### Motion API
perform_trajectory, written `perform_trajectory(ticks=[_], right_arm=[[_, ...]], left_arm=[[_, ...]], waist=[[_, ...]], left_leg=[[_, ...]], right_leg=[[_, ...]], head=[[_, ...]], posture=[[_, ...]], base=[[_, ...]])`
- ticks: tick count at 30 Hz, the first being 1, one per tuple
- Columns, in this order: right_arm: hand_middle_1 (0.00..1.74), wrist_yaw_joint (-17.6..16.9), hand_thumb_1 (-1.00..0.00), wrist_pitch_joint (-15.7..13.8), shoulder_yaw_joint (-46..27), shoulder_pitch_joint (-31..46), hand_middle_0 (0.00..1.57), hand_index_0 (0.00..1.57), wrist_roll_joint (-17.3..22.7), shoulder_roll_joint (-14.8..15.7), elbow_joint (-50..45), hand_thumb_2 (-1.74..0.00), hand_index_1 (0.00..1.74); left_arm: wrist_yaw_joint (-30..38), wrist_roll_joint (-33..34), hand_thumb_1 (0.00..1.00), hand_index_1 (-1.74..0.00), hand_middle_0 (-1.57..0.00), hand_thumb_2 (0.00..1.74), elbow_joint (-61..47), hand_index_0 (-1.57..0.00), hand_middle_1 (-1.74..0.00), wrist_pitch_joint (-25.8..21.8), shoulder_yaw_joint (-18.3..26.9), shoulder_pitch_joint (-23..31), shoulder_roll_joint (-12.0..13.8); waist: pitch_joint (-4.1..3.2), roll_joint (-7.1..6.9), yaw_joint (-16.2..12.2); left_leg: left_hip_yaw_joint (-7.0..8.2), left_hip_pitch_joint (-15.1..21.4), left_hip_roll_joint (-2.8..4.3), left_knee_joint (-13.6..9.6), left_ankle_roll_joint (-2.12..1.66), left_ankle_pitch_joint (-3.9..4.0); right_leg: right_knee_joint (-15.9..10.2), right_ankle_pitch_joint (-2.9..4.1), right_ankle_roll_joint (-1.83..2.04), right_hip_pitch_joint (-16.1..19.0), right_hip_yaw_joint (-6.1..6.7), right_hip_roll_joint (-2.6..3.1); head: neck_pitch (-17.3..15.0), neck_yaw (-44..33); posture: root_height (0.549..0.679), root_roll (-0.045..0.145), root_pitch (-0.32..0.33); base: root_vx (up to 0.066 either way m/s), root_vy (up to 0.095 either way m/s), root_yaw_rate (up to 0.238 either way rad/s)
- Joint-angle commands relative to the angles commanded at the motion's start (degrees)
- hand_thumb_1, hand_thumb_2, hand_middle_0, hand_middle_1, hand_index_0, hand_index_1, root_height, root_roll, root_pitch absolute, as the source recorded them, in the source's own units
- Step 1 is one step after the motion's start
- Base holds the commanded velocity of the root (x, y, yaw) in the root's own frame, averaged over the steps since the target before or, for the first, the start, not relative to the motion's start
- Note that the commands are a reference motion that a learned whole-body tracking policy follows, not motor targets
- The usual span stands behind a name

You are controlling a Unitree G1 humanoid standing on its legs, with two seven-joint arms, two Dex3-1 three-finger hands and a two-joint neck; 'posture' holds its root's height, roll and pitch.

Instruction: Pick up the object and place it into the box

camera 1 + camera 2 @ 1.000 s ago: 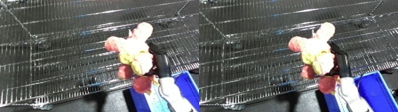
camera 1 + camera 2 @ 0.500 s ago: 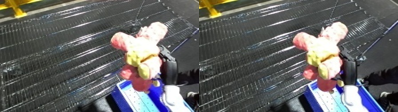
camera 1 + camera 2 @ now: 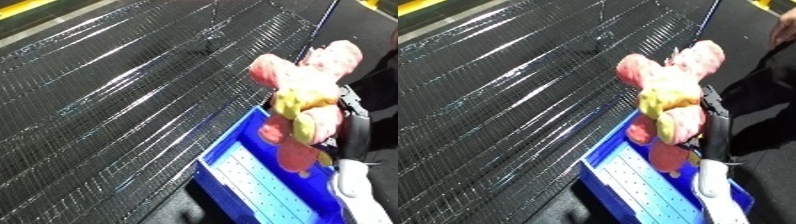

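A pink plush toy (image 3: 302, 107) with a yellow middle hangs in the air above the blue bin (image 3: 258, 187). My right hand (image 3: 352, 125) is shut on it from behind, with the black fingers mostly hidden by the plush. The white forearm (image 3: 711, 192) rises from the lower right. The toy's legs dangle over the bin's inside. The bin has a perforated floor and sits below the edge of the wire surface. My left hand does not show in either view.
A black wire mesh table (image 3: 115, 95) fills the left and upper part of the view. Its edge runs diagonally beside the bin. A yellow floor stripe (image 3: 31, 7) shows at the top left.
The camera has swung to the right, so the bin now shows far more fully. The plush in my right hand has moved from over the mesh to above the bin.
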Motion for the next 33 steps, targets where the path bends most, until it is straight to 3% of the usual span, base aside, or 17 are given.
perform_trajectory(ticks=[4,13,24,33], right_arm=[[1.74,-0.01,-1.0,-0.6,-1.22,0.52,1.57,1.57,1.81,-0.8,2.82,-1.74,1.74],[0.96,-0.33,-0.55,-1.75,-2.03,-0.15,0.86,0.86,6.4,-1.79,11.18,-0.96,0.96],[0.0,-1.04,0.0,-1.8,-1.76,-0.54,0.0,0.0,5.72,-2.04,12.45,0.0,0.0],[0.0,-1.89,0.0,-1.16,-1.76,-0.85,0.0,0.0,4.78,-2.46,12.31,0.0,0.0]], left_arm=[[-0.62,-0.4,1.0,-1.74,-1.57,1.74,0.54,-1.57,-1.74,-0.37,-0.85,-0.68,0.09],[-1.55,-0.71,1.0,-1.74,-1.57,1.74,1.76,-1.57,-1.74,-1.2,-1.97,-1.15,0.32],[-2.08,-0.01,1.0,-1.74,-1.57,1.74,2.07,-1.57,-1.74,-1.44,-1.37,-0.1,0.47],[-2.23,0.58,1.0,-1.74,-1.57,1.74,1.37,-1.57,-1.74,-1.48,-1.2,0.55,0.79]], waist=[[-0.32,0.7,-1.2],[-0.76,2.32,-1.89],[-1.16,3.36,-0.89],[-1.45,3.48,-0.11]], left_leg=[[0.61,0.28,-0.34,-0.67,-0.06,0.09],[1.53,0.94,-0.79,-2.06,-0.1,0.44],[1.84,1.64,-0.95,-3.77,-0.08,0.95],[2.06,2.34,-0.72,-4.84,-0.21,1.29]], right_leg=[[-0.84,0.23,0.0,0.08,0.37,-0.03],[-1.92,0.19,0.09,0.34,0.7,-0.11],[-2.74,-0.39,0.17,0.84,0.6,-0.01],[-2.79,-1.07,0.29,1.05,0.36,0.1]], head=[[-1.13,0.49],[-3.22,1.59],[-3.1,2.31],[-2.49,2.64]], posture=[[0.633,0.093,-0.23],[0.635,0.099,-0.223],[0.638,0.098,-0.211],[0.64,0.097,-0.2]], base=[[-0.018,0.028,-0.067],[-0.008,0.011,-0.034],[0.003,-0.004,-0.008],[0.014,-0.013,0.014]])
